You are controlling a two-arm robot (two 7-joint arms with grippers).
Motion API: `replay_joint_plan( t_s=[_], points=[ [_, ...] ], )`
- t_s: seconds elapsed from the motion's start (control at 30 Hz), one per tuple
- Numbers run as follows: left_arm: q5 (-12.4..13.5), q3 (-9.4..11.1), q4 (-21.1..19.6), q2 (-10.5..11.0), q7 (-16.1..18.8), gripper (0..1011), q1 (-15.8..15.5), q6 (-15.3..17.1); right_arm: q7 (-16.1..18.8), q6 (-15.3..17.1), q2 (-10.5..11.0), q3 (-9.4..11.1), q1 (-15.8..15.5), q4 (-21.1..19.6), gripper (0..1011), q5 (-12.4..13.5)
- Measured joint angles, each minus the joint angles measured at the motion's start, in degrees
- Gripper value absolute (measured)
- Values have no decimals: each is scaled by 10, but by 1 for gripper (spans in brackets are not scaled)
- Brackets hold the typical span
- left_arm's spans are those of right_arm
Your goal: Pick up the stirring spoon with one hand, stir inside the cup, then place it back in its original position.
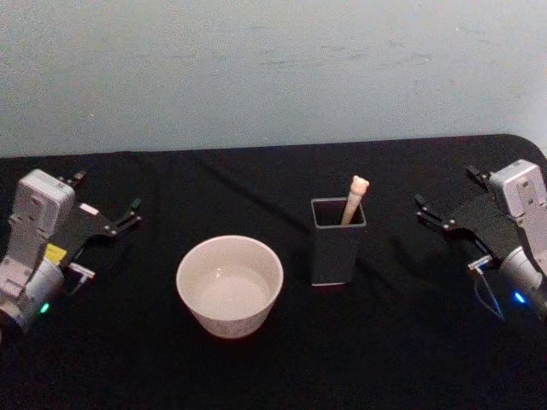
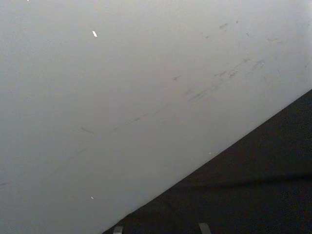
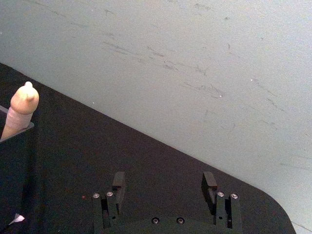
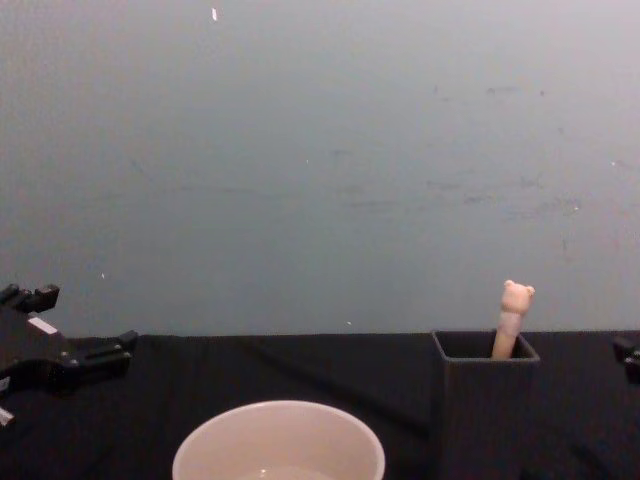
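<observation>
We judge the task not yet begun: the stirring spoon (image 1: 355, 198) stands in the dark grey holder (image 1: 338, 248), bear head above the mouth and leaning into the 1 o'clock corner, so pick-up, stirring and return are all left to do. The cup (image 1: 229, 318) sits on the tabletop (image 1: 410, 342) just beside the holder, at its 9 o'clock, with a narrow strip of cloth between them. The left pincer (image 1: 107, 195) hangs well apart at the cup's 9 o'clock, fingers spread wide and empty. The right pincer (image 1: 445, 188) hangs at the holder's 3 o'clock, likewise wide and empty; the right wrist view confirms the gap. Bare cloth lies between the right pincer and the holder, giving it the shorter approach. We note the thin holder walls, the cup rim close to the lift path, and the rounded tabletop corner at 1 o'clock of the right pincer.
</observation>
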Motion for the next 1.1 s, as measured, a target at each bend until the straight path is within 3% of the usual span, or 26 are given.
replay_joint_plan(
  t_s=[0.93, 1.1],
  points=[
    [0, 0, 0, 0, 0, 1001, 0, 0, 0, 0, 0, 0, 0, 0, 1002, 0],
    [0, 0, 0, 0, 0, 1001, 0, 0, 9, 3, -4, 8, 1, 1, 1002, 1]
  ],
)
